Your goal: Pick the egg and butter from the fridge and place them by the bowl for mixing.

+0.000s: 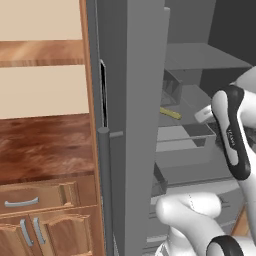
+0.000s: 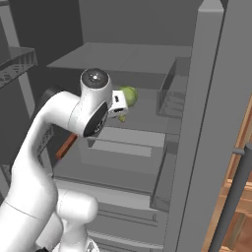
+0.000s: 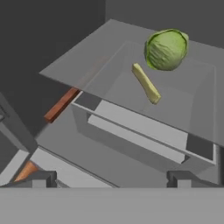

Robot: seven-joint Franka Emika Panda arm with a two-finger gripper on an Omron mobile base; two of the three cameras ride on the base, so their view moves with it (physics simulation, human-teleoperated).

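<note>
In the right base view the arm's white wrist hides most of the green leafy ball [image 2: 130, 95] on the fridge [image 2: 206, 128] shelf, and the butter [image 2: 122, 118] shows as a mere sliver below that ball. An orange-brown strip [image 3: 26, 170] is cut short behind the left fingertip in the hand view, too little of it showing to name.

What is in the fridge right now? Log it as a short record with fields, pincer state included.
fridge: door open, shelves and drawers exposed
butter: lying flat on a grey shelf, not held
cabbage: on the same shelf, just beyond the butter
egg: not made out
brown stick: lying on a lower level, left in the hand view
pincer: open, holding nothing, aimed at the butter shelf
</note>
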